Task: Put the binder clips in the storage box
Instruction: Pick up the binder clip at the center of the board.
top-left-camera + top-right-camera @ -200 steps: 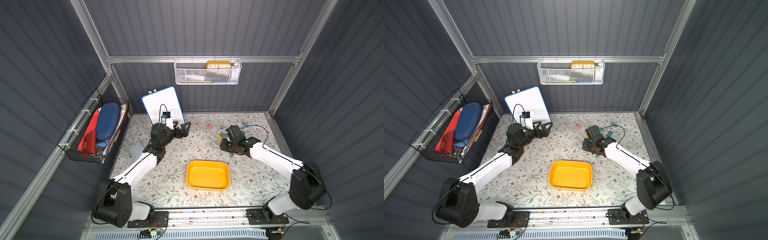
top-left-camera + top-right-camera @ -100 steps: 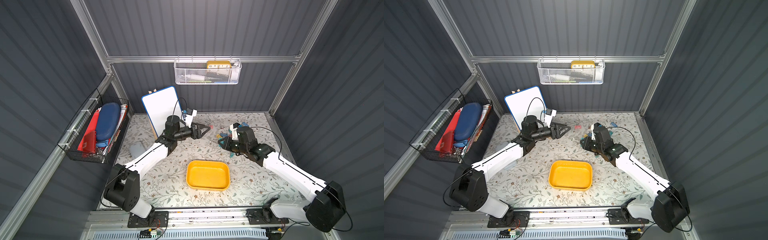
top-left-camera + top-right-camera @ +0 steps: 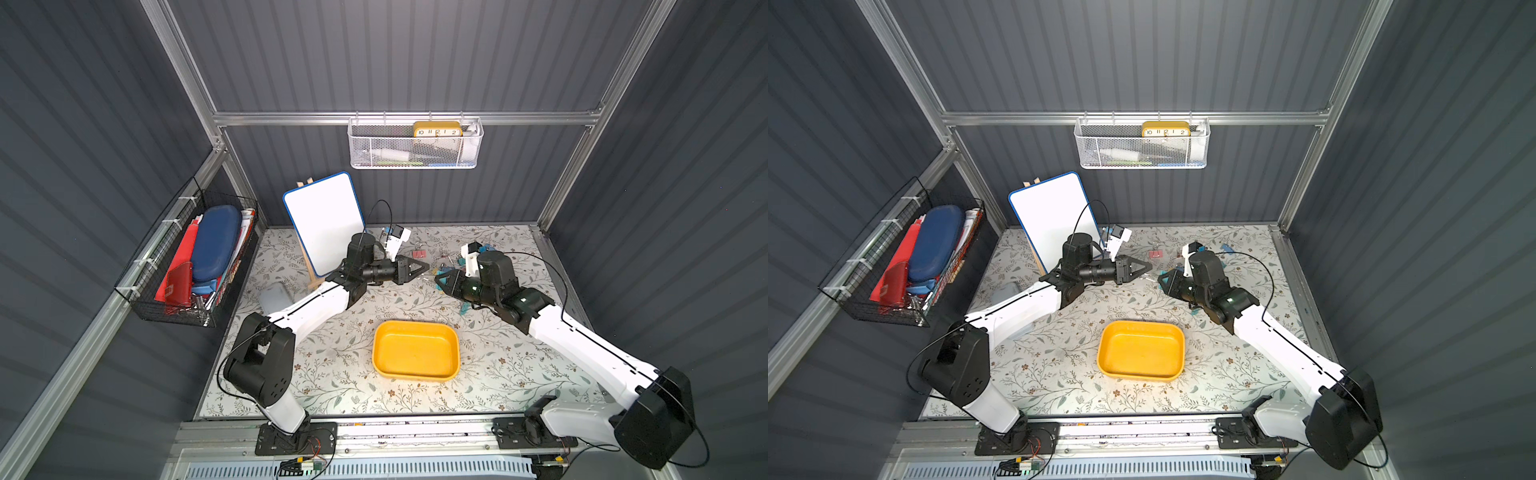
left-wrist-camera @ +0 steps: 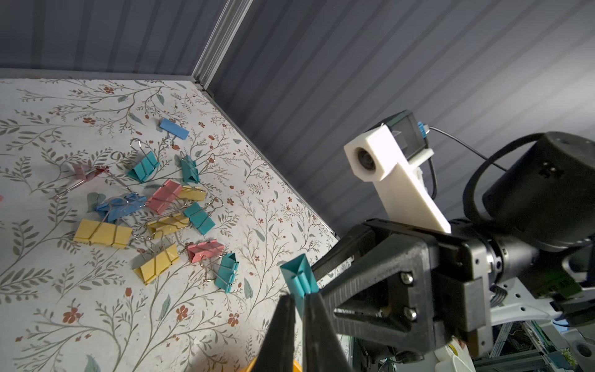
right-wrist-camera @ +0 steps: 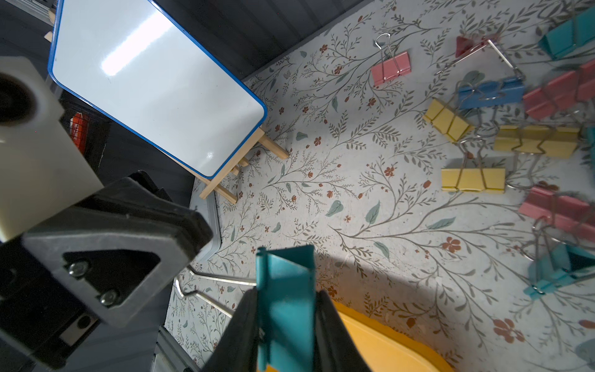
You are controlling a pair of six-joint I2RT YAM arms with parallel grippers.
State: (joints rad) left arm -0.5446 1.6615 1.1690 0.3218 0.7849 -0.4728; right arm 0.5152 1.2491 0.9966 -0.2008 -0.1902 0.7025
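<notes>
The right claw clamps a teal binder clip in the air beyond the far edge of the yellow storage box. The left claw, pinched narrow, is near the same clip but does not hold it. If the claws bump, it may twist free and drop on the desk outside the box, among the loose binder clips.

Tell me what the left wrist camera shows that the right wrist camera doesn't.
Only the left wrist view: the right arm's wrist camera and a blue clip lying apart from the pile. Only the right wrist view: the whiteboard on its wooden easel. Both: the teal binder clip pinched in jaws, and the loose binder clips on the floral table.
</notes>
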